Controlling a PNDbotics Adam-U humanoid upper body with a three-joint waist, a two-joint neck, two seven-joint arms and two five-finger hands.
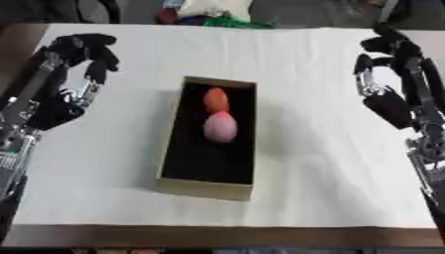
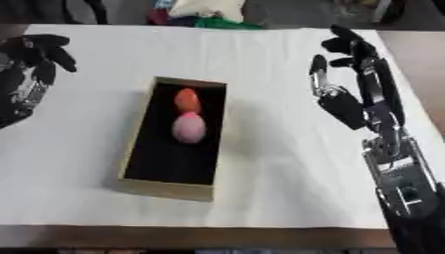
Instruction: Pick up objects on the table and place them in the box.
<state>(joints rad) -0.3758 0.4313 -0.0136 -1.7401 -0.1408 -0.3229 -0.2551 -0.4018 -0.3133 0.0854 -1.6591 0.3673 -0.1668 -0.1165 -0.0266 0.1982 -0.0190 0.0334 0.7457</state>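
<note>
Inside the box [image 1: 208, 188], toward 12 o'clock, lie 2 rounded objects, orange [image 1: 215, 99] and pink [image 1: 220, 127], touching. Left hand [image 1: 76, 74] and right hand [image 2: 347, 74] hang empty, fingers relaxed, apparently finished.

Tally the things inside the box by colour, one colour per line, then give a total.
Orange object: 1
Pink object: 1
Total in the box: 2
</note>
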